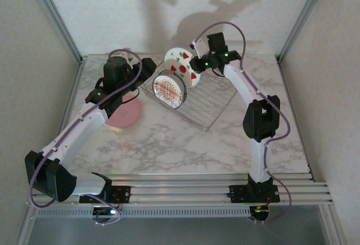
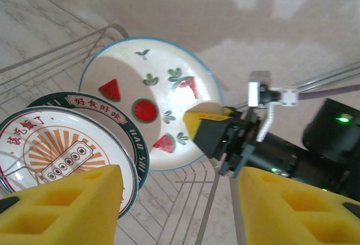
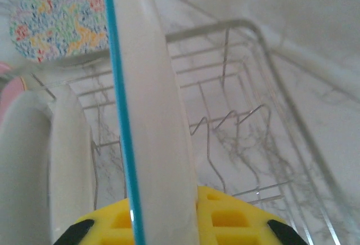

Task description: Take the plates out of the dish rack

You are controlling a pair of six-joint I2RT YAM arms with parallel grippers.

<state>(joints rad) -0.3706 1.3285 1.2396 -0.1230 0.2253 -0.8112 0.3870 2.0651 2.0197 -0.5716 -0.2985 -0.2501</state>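
The dish rack [image 1: 205, 107] holds three plates on edge: a white plate with red fruit motifs [image 1: 181, 66] at the back, a smaller green-rimmed plate in front of it and a sunburst plate at the front. My right gripper [image 1: 197, 65] is shut on the right rim of the fruit plate [image 2: 152, 96]; its yellow pads [image 3: 236, 219] sit on both sides of the blue-edged rim [image 3: 149, 115]. My left gripper [image 2: 180, 211] hangs open above the rack's left end, facing the plates, with nothing between its fingers. A pastel multicolour plate [image 3: 56, 19] lies flat beyond the rack.
A pink plate [image 1: 125, 114] lies flat on the marble table left of the rack, partly under my left arm. The rack's wire tines [image 3: 225, 124] stand bare to the right of the held plate. Metal frame posts [image 1: 56, 17] border the table.
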